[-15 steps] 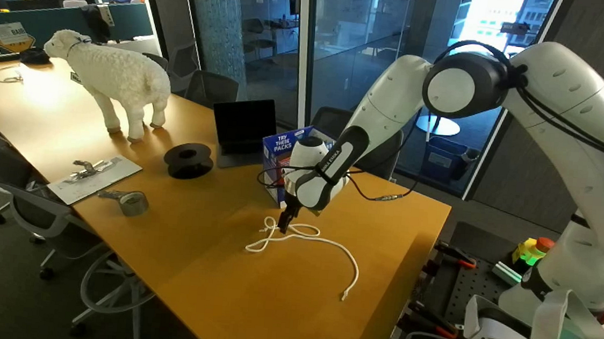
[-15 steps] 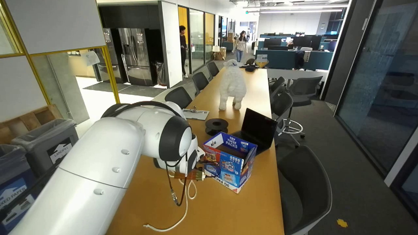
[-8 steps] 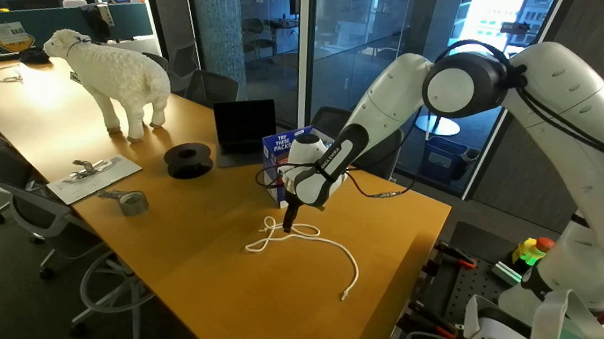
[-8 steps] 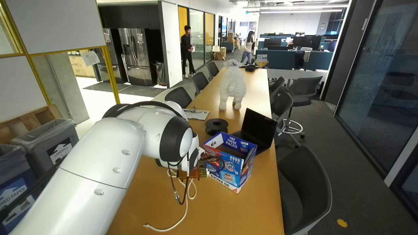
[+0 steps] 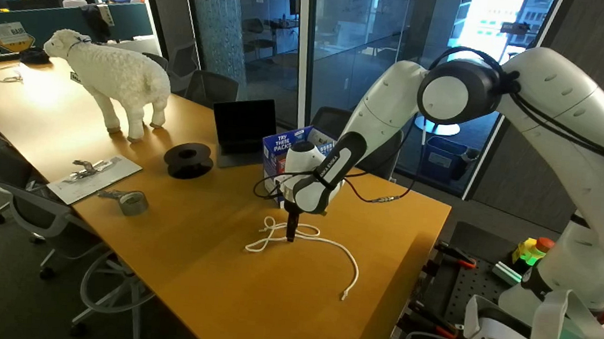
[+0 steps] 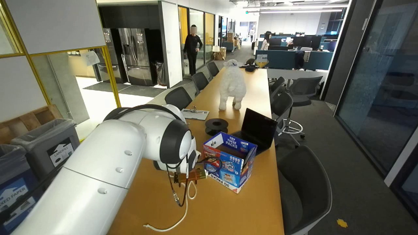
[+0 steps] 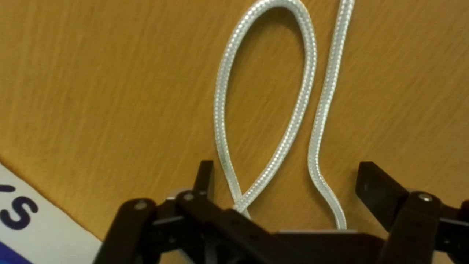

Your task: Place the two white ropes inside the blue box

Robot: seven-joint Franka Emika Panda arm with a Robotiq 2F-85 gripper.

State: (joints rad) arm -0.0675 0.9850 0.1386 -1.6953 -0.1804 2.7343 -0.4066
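Note:
A white rope [image 5: 328, 240] lies in loose loops on the table in both exterior views, its free end trailing off. The second white rope is hidden or out of view. My gripper [image 7: 287, 165] stands wide open in the wrist view. Between its fingers [image 7: 377, 190] run a narrow loop of the rope [image 7: 221, 99] and a single strand beside it, with nothing gripped. Pointing down, the gripper [image 5: 290, 238] has its tips at the rope, close to the tabletop. The blue box [image 6: 228, 166] stands open-topped beside the gripper; its corner [image 7: 47, 227] shows at lower left in the wrist view.
Behind the box are an open laptop [image 5: 245, 127] and a black reel [image 5: 188, 160]. A tape roll [image 5: 133, 203], a clipboard [image 5: 95, 179] and a toy sheep [image 5: 118, 77] stand farther along the table. A thin pale cord [image 5: 5, 76] lies at the far end.
My gripper has come down closer to the rope and shifted slightly sideways over it, jaws staying open. Rope and box have not moved. People in the background have walked on.

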